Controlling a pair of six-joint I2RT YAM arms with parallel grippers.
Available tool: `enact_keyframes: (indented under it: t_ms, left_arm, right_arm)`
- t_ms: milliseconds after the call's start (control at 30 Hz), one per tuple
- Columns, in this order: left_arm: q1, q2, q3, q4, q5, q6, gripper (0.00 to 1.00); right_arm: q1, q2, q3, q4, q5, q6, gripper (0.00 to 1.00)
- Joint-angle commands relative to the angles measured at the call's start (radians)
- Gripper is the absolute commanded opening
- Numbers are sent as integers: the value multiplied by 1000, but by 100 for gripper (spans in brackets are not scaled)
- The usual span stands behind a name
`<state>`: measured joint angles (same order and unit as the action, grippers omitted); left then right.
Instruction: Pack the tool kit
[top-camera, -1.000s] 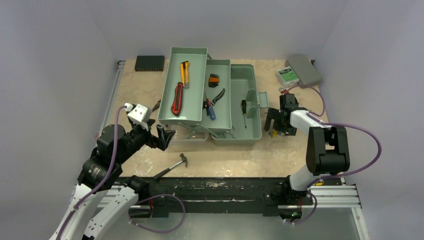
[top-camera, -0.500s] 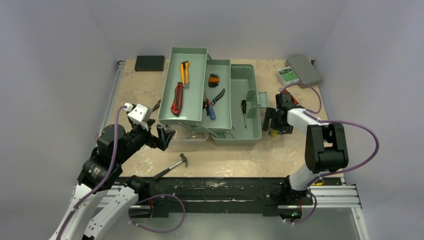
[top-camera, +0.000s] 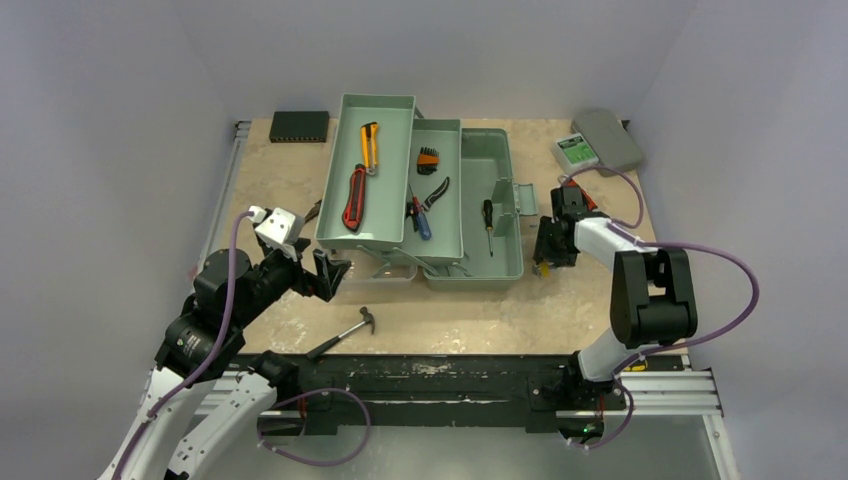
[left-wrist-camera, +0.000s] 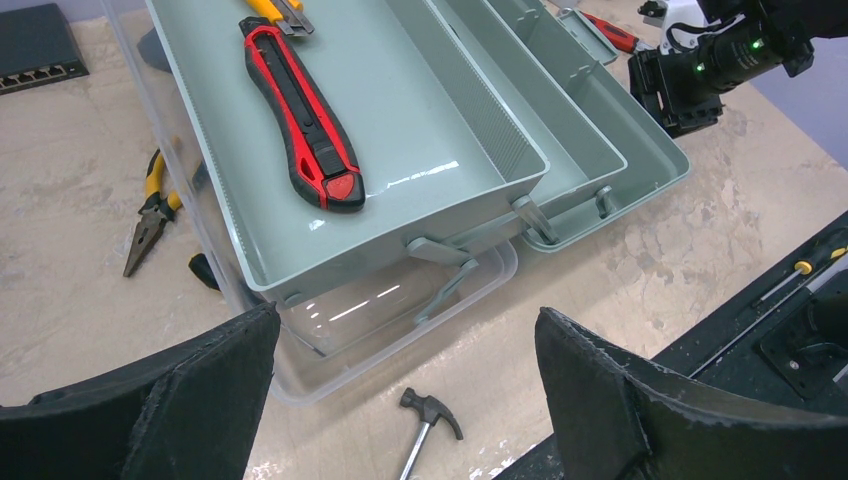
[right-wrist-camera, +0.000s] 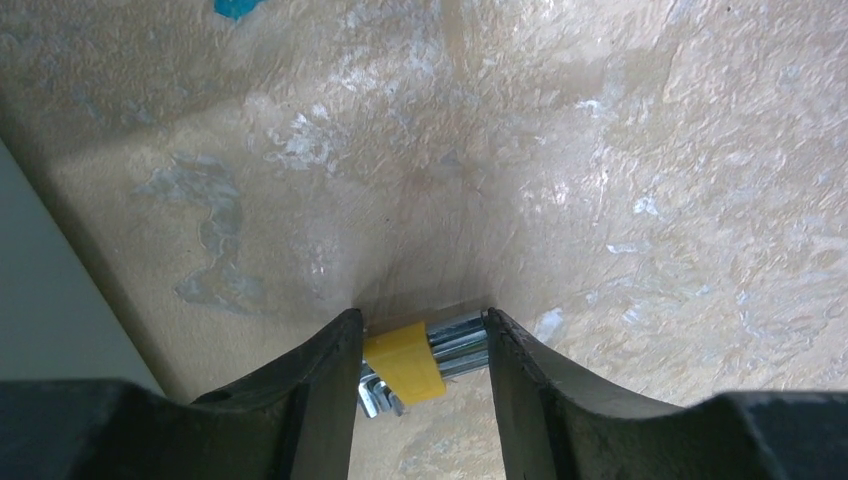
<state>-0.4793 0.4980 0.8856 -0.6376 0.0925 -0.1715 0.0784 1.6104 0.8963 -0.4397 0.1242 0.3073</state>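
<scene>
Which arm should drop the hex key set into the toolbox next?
Right. The right gripper clamps the hex key set just beside the toolbox; the left gripper hangs open at the toolbox's near left corner.

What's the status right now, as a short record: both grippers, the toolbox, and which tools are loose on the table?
Left gripper: open, empty, by the toolbox near left corner
Right gripper: fingers against both sides of the hex key set, which lies on the table right of the toolbox
Toolbox state: open, trays folded out
In top tray: red knife
Loose on table: hammer, yellow-handled pliers
</scene>
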Motion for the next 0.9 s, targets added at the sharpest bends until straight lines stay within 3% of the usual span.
enact_keyframes:
  t_ms: [0, 800, 833, 867]
  left_arm:
    - [-3, 5, 9, 25, 1, 10, 95]
    - [-3, -3, 9, 20, -4, 10, 95]
    - [-3, -3, 8, 20, -4, 10, 95]
    - [-3, -3, 8, 21, -4, 10, 95]
  right_arm:
    - [7, -52, -13, -25, 11, 23, 44]
    - [7, -194, 1, -63, 6, 50, 37]
    - [6, -194, 0, -63, 6, 50, 38]
    - [6, -194, -1, -64, 6, 50, 48]
